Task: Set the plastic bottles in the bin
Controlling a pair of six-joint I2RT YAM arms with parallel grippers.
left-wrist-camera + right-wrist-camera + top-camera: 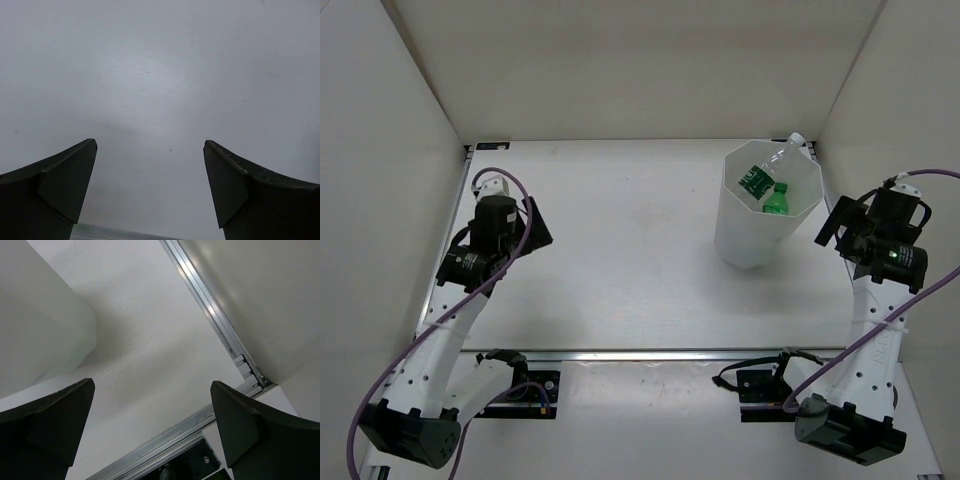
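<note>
Bin (pixel 745 250) sits far right on the counter (pixel 620 260); I see a green-label bottle (pixel 757 180) and an all-green bottle (pixel 777 200) inside. Left fingers (pixel 65 185) and right fingers (pixel 50 415) gape wide, empty.

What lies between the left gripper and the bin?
Nothing but bare tabletop between the left gripper and the bin, shown in the top external view.

Bottles (pixel 769 191) in bin (pixel 744 247), bin at far right of table (pixel 620 270), right claw (pixel 832 228) near it

bin (pixel 742 245): smooth plastic | bottles (pixel 760 180): glossy clear plastic | surface (pixel 620 270): matt, finely ribbed | rail (pixel 207 310): bare shiny metal | jaws: matt, dark
</note>
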